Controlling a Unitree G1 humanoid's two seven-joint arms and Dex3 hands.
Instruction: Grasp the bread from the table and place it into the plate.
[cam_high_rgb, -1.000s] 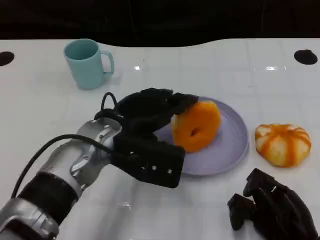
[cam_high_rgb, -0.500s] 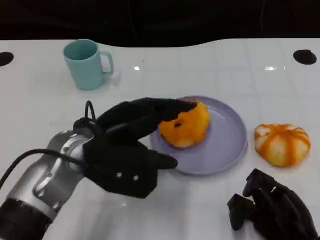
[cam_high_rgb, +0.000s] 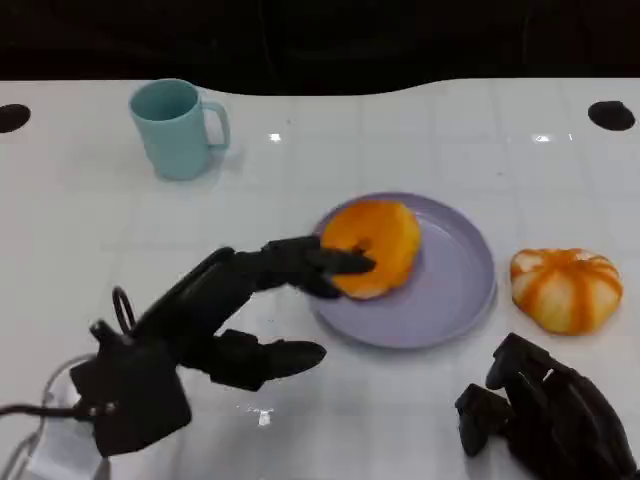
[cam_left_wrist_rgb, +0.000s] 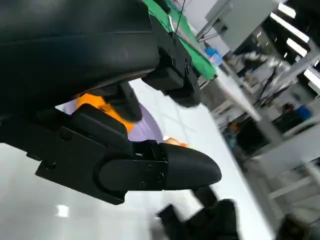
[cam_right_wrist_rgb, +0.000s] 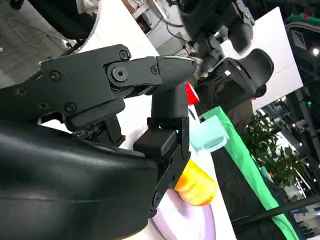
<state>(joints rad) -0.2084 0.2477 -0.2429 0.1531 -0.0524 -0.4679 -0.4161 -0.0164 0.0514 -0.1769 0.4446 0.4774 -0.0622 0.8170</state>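
Lying on the plate (cam_high_rgb: 455, 300), the bread (cam_high_rgb: 372, 246) is clear of the left hand (cam_high_rgb: 225, 315) fingertips (fingers spread, gripping nothing). The right hand (cam_high_rgb: 545, 415) rests curled, empty.

mug (cam_high_rgb: 178, 127) far off (bun (cam_high_rgb: 565, 288) beside plate (cam_high_rgb: 455, 310))

Orange bread (cam_high_rgb: 372, 246) on lilac plate (cam_high_rgb: 452, 295), teal mug (cam_high_rgb: 176, 127), orange/white-striped bun (cam_high_rgb: 565, 288), white table (cam_high_rgb: 90, 230), blk hands.
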